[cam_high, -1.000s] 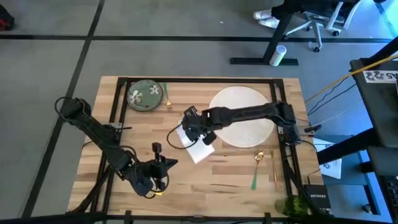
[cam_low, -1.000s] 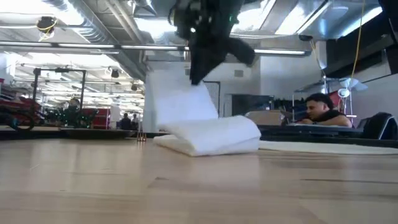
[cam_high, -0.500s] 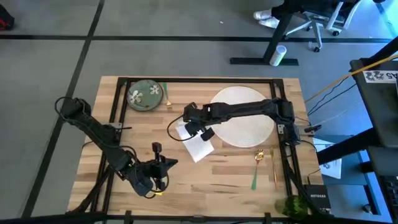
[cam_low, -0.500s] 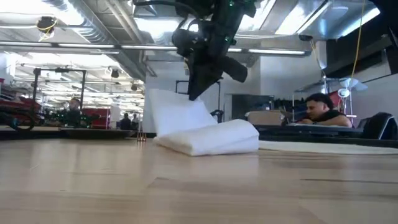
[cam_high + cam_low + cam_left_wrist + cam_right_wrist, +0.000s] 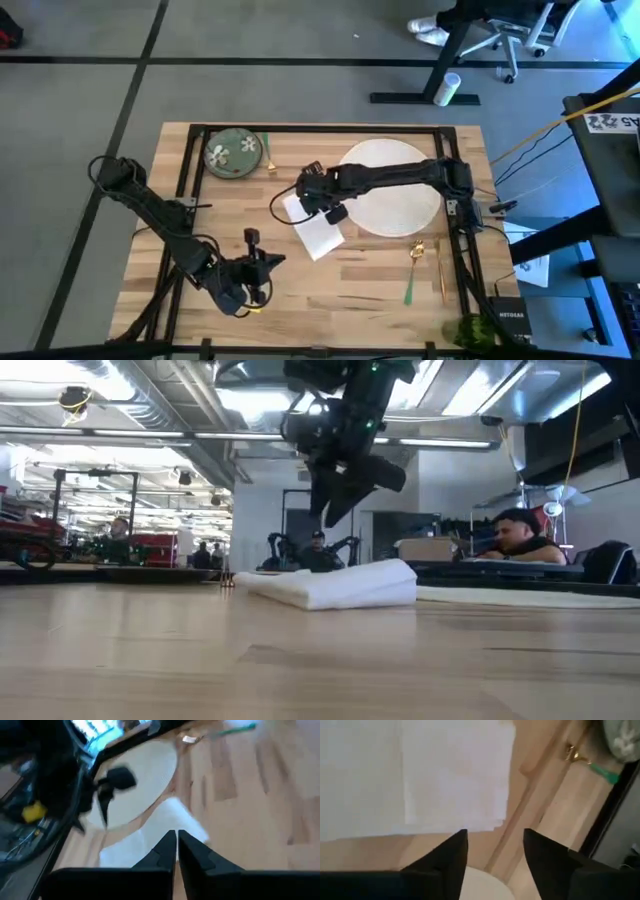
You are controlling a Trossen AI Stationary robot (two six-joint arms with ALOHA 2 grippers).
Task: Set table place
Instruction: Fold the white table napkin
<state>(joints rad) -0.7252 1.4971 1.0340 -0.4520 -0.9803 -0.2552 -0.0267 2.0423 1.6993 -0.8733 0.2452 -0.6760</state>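
Note:
A white napkin [image 5: 318,234] lies folded flat on the wooden table [image 5: 350,300], left of the large white plate [image 5: 392,186]; it also shows in the low view [image 5: 335,584]. My right gripper [image 5: 312,196] hovers open just above the napkin's far end [image 5: 420,775], with nothing between its fingers [image 5: 455,851]. My left gripper [image 5: 262,262] waits shut near the table's near left. A green flowered dish [image 5: 232,153] sits at the far left, with one gold piece of cutlery [image 5: 270,155] beside it. More green-handled cutlery [image 5: 414,272] lies near the right. A green tumbler [image 5: 465,330] stands at the near right corner.
Black frame bars [image 5: 188,165] run along the table's left, far and right sides. A person [image 5: 515,535] sits in the room beyond the table. Bare wood [image 5: 350,300] stretches along the near edge between the left gripper and the cutlery.
My right gripper has let go of the napkin's raised flap and has come down a little, drifting toward the far edge. The flap, which stood up under the gripper, has fallen, and the napkin now lies flat; its lower folded part stayed in place.

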